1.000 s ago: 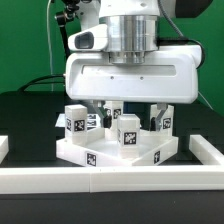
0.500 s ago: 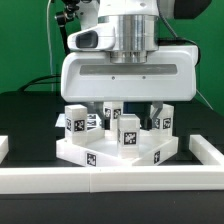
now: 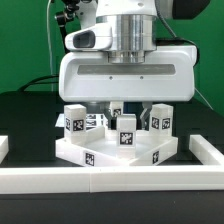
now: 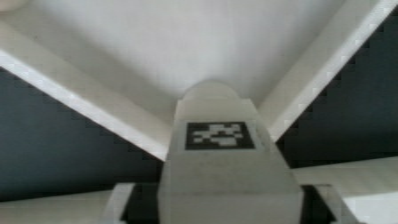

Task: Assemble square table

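Observation:
The white square slab (image 3: 95,155) of the square table lies on the black surface, raised rims up, with marker tags on its sides. Three white tagged legs stand on it: one at the exterior view's left (image 3: 74,120), one behind (image 3: 114,109), one at the right (image 3: 160,118). My gripper (image 3: 127,118) hangs straight down over the slab and is shut on a fourth leg (image 3: 127,133), held upright in the slab's near corner. In the wrist view the held leg (image 4: 222,135) sits between my gripper's (image 4: 222,198) fingers, its foot down in the slab's corner, inside the rims.
A long white rail (image 3: 110,182) edges the black work surface in front, with short side pieces at the exterior view's left (image 3: 3,148) and right (image 3: 210,150). Cables hang behind the arm at the upper left.
My gripper has closed on the leg. The slab and the three standing legs have not moved.

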